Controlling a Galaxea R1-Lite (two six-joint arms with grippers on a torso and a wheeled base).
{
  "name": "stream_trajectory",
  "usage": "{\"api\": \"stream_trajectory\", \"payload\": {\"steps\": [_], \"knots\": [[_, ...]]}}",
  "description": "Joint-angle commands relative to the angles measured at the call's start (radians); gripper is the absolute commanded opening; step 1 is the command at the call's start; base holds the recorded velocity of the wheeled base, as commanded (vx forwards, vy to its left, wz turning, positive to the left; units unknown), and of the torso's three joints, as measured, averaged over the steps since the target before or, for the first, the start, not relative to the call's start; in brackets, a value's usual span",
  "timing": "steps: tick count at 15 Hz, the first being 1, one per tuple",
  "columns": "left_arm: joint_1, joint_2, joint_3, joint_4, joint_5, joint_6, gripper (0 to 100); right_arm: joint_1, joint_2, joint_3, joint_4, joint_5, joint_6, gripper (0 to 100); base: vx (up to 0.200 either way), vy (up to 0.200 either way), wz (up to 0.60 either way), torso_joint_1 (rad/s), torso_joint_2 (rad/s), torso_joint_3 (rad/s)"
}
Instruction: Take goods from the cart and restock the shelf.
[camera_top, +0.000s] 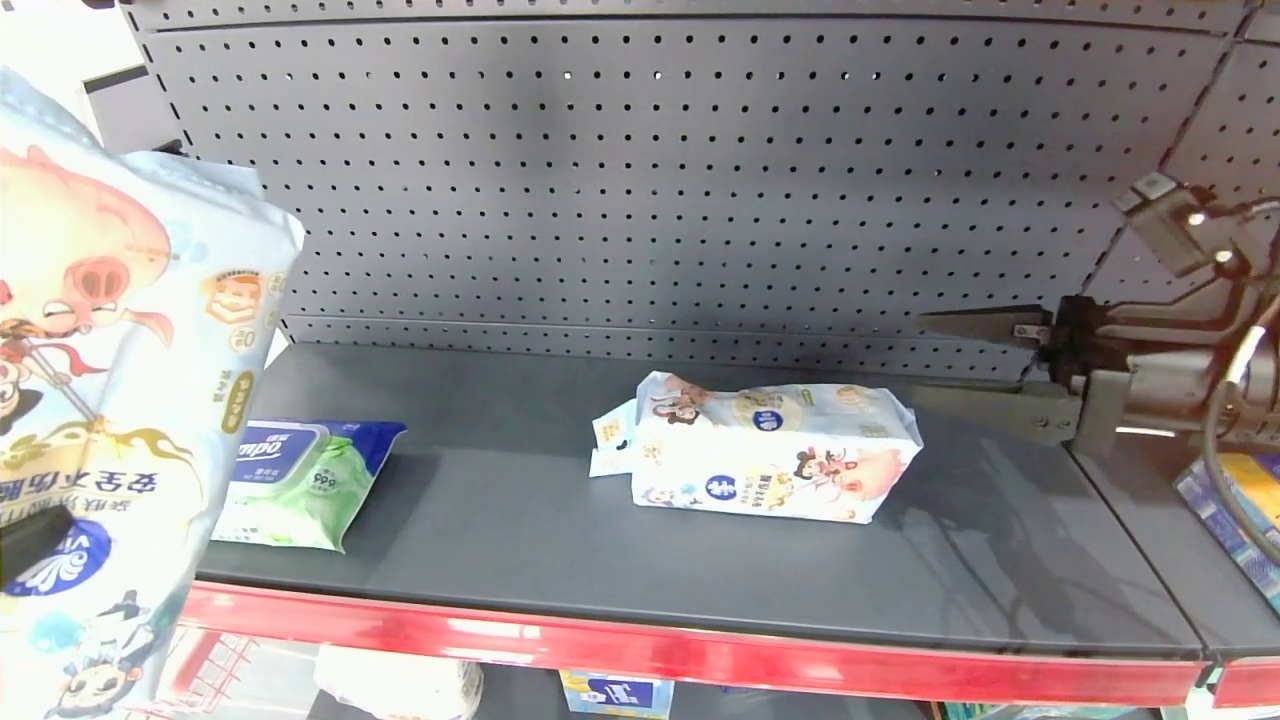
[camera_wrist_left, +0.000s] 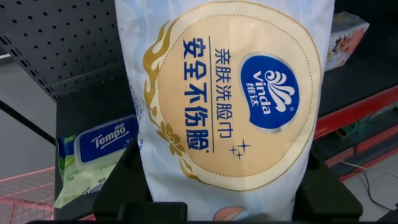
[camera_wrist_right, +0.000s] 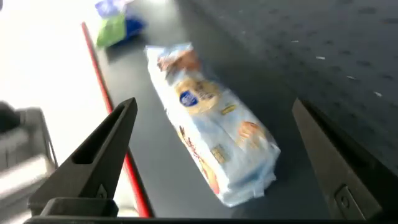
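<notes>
Large white cartoon-printed soft tissue pack hung at 9 o'clock, clamped by left gripper, not yet on red-edged dark grey metal shelf. Matching pack lay flat mid-shelf. Right gripper at 3 o'clock stood spread wide, empty, just beside it. Risks: soft wrap slipping from grip; held pack landing on green-blue wipes pouch at 8 o'clock.

The held tissue pack runs off the head view's left and bottom edges and covers one end of the wet wipes pack. In the left wrist view it hides most of the left gripper. The other tissue pack is blurred in the right wrist view, its print unreadable. A blue-and-yellow package is cut off at the right edge.
</notes>
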Motion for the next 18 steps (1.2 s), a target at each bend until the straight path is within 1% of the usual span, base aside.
{"api": "stream_trajectory", "payload": {"steps": [1, 2, 4, 5, 8, 9, 16, 18], "knots": [[0.000, 0.012, -0.005, -0.002, -0.001, -0.003, 0, -0.003, 0.069, 0.001, 0.000, 0.008, -0.021, 100, 0.000, 0.000, 0.00, 0.000, 0.00, 0.000], [0.000, 0.012, -0.005, -0.002, -0.003, -0.005, 0, -0.008, 0.069, 0.019, 0.000, 0.021, -0.056, 100, 0.000, 0.000, 0.00, 0.000, 0.00, 0.000], [0.000, 0.014, -0.005, -0.002, -0.003, -0.005, 0, -0.018, 0.065, 0.050, 0.000, 0.074, -0.079, 100, 0.000, 0.000, 0.00, 0.000, 0.00, 0.000], [0.000, 0.016, -0.010, -0.002, -0.003, -0.005, 0, -0.020, 0.065, 0.075, 0.000, 0.078, -0.113, 100, 0.000, 0.000, 0.00, 0.000, 0.00, 0.000], [0.000, 0.017, -0.012, -0.009, -0.010, -0.005, 0, -0.018, 0.084, 0.102, 0.000, 0.094, -0.150, 100, 0.000, 0.000, 0.00, 0.000, 0.00, 0.000], [0.000, 0.017, -0.012, -0.014, -0.023, -0.005, 0, -0.022, 0.108, 0.099, -0.002, 0.097, -0.176, 100, 0.000, 0.000, 0.00, 0.000, 0.00, 0.000], [0.000, 0.023, -0.016, -0.015, -0.024, -0.005, 0, -0.040, 0.197, 0.079, -0.009, 0.115, -0.263, 100, 0.000, 0.000, 0.00, 0.000, 0.00, 0.000], [0.000, 0.023, -0.018, -0.015, -0.023, -0.005, 0, -0.042, 0.239, 0.035, -0.008, 0.113, -0.322, 100, 0.000, 0.000, 0.00, 0.000, 0.00, 0.000]]}}
